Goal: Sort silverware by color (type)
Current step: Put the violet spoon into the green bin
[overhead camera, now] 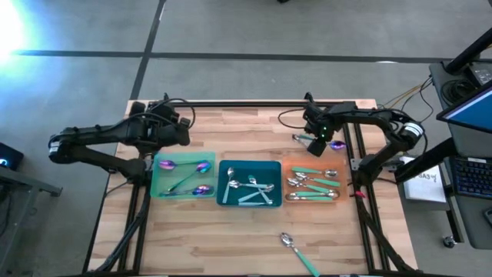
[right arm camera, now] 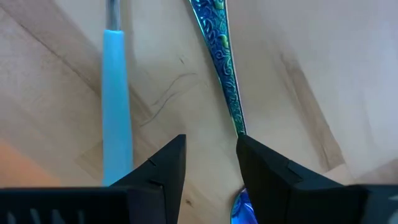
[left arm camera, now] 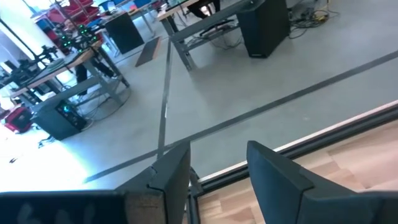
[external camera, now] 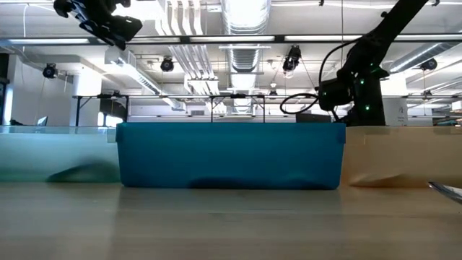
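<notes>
Low view: the teal tray wall fills mid-frame and hides everything inside it; only a spoon tip shows at the right edge, cut off.

Right gripper hangs low over bare table in the upper right of the high view, above the orange tray, fingers parted and holding nothing. An iridescent spoon handle runs toward the gap; a teal-handled spoon lies just beside. The teal one's bowl is out of frame.

Left gripper is raised at upper left above the green tray, fingers spread, empty, pointing off the table edge.

Three purple spoons lie in the green tray; silver spoons in the teal; a stray spoon at lower centre.
</notes>
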